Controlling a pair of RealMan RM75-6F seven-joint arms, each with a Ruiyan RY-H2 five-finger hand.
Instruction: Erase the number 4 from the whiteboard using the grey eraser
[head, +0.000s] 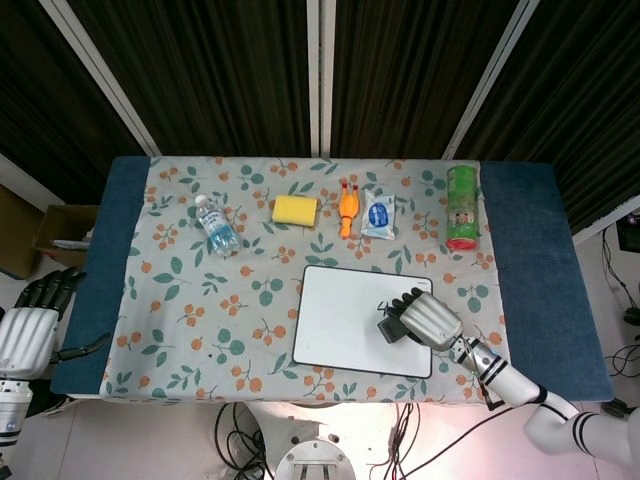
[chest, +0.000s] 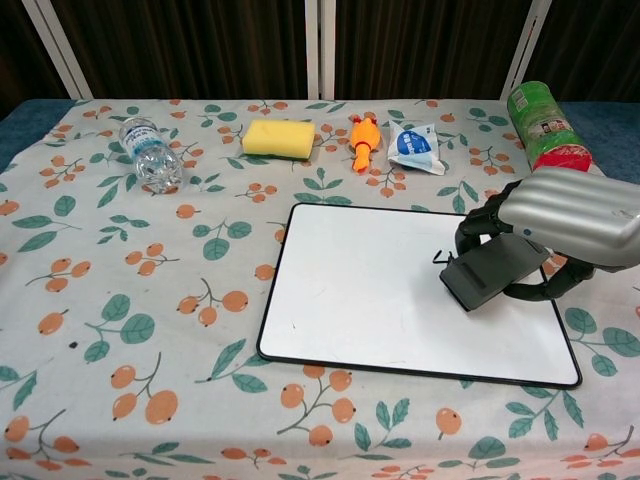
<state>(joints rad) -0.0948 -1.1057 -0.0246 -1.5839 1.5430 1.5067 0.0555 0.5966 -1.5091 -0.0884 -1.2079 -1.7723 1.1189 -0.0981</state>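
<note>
Over the whiteboard, the right hand has its fingers clamped on the eraser, covering most of the 4. Left hand hangs off the desk, fingers apart.

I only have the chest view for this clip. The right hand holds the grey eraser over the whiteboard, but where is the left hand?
Observer: The left hand is off the table's left edge, raised beside the blue cloth, holding nothing. Only the head view shows it.
Reviewer: What else sits over there?
Observer: A brown cardboard box lies on the floor past the table's left end.
Reviewer: Does the flowered cloth cover the whole table?
Observer: No. From above, bare blue strips show at both short ends.
Reviewer: And the 4, is it gone?
Observer: Not fully. From above, a dark stroke of the 4 shows just beyond the eraser in the right hand, on the whiteboard.
</note>
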